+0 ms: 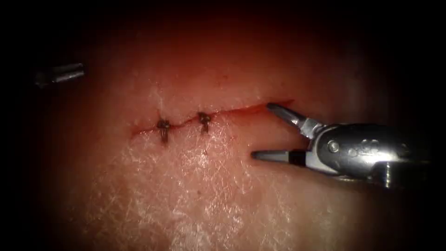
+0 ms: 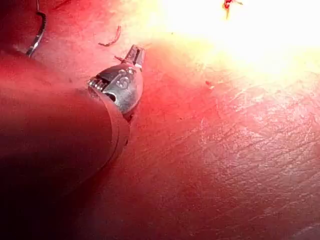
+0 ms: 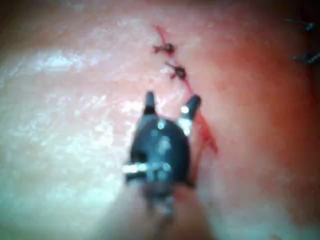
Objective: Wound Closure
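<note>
The cut (image 1: 232, 111) runs across the tissue (image 1: 195, 195) with two dark stitches (image 1: 163, 126) (image 1: 204, 119) in its left half. My right tool (image 1: 262, 130) stands open at the cut's right end, one jaw on the cut line, the other below it, holding nothing. The right wrist view shows the same tool (image 3: 172, 98) open just short of the stitches (image 3: 177, 71). My left tool (image 1: 79, 70) rests far left of the cut. Up close, the left tool (image 2: 137, 51) looks shut and empty. A curved needle (image 2: 39, 30) lies on the tissue beside it, in neither tool.
A short cut end of thread (image 2: 112, 40) lies near the left tool's tip. Dark thread ends (image 3: 302, 57) lie on the tissue beyond the cut. Red fluid (image 1: 144, 132) lines the cut.
</note>
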Controlling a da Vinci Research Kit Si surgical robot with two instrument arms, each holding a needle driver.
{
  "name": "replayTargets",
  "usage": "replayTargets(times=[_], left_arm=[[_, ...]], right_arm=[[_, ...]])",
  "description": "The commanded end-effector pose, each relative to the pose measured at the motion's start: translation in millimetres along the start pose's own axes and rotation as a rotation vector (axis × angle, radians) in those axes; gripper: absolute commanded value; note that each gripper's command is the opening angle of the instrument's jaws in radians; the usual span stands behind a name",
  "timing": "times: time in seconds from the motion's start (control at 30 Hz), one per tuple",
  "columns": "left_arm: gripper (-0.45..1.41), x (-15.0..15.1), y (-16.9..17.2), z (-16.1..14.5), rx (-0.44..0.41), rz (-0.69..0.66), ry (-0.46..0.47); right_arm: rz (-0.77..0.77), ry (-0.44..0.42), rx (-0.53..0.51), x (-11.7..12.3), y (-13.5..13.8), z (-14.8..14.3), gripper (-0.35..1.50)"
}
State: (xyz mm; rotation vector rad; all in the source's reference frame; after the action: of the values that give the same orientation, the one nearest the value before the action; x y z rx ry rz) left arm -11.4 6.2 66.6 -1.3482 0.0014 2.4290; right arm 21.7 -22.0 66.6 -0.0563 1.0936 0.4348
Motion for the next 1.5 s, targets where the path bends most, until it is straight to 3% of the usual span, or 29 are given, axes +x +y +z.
replayTargets(times=[0.03, 0.1, 0.2, 0.37, 0.4, 0.43, 0.57, 0.7, 0.73, 0.83, 0.9, 1.07, 1.1, 1.23, 1.37, 1.5], left_arm=[[0.29, -0.5, 0.4, 1.0, -0.009, -0.04, -0.015], [0.73, -0.6, 0.9, 1.4, -0.025, -0.135, -0.051], [0.98, -0.2, 1.6, 1.0, -0.046, -0.199, -0.106], [1.03, 1.6, 2.4, -0.5, -0.068, -0.217, -0.14], [1.05, 4.0, 3.4, -2.0, -0.086, -0.234, -0.161], [1.05, 4.0, 3.4, -2.0, -0.086, -0.234, -0.161], [1.03, 9.8, 6.1, -4.6, -0.128, -0.243, -0.186], [1.03, 13.1, 6.7, -5.5, -0.142, -0.225, -0.185], [1.01, 15.4, 7.1, -5.7, -0.137, -0.21, -0.151], [1.01, 17.1, 7.6, -5.4, -0.137, -0.203, -0.099], [0.98, 19.2, 8.7, -4.2, -0.141, -0.183, 0.014], [0.98, 20.7, 9.8, -1.4, -0.16, -0.168, 0.12], [0.98, 21.1, 10.0, 0.4, -0.17, -0.159, 0.153], [0.99, 20.7, 10.1, 2.3, -0.182, -0.139, 0.192], [0.94, 19.0, 9.6, 3.6, -0.146, -0.121, 0.179], [0.91, 15.2, 7.8, 4.4, -0.139, -0.093, 0.179]], right_arm=[[0.0, 0.002, 0.003, -0.5, -0.9, 0.6, 1.36], [0.005, 0.002, 0.003, -0.6, -1.1, 0.6, 1.36], [0.015, 0.006, 0.003, -0.7, -1.4, 0.3, 1.36], [0.027, 0.006, 0.003, -0.8, -1.2, 0.1, 1.38], [0.032, 0.006, 0.005, -1.0, -1.0, -0.2, 1.4], [0.032, 0.006, 0.005, -1.0, -1.0, -0.2, 1.4], [0.039, 0.006, 0.001, -1.1, -0.7, -0.6, 1.4], [0.04, 0.009, -0.001, -1.1, -0.6, -0.8, 1.4], [0.046, 0.009, 0.0, -1.2, -0.5, -0.9, 1.4], [0.053, 0.008, 0.001, -1.1, -0.2, -1.1, 1.4], [0.058, 0.007, 0.003, -0.9, 0.3, -1.5, 1.41], [0.065, 0.009, 0.016, -0.3, 0.9, -1.9, 1.43], [0.07, 0.021, 0.048, 0.1, 1.3, -2.0, 1.38], [0.017, 0.041, 0.076, 1.1, 2.2, -2.2, 1.33], [-0.024, 0.06, 0.075, 2.0, 3.3, -2.6, 1.31], [-0.078, 0.102, 0.061, 2.3, 4.6, -4.0, 1.25]])
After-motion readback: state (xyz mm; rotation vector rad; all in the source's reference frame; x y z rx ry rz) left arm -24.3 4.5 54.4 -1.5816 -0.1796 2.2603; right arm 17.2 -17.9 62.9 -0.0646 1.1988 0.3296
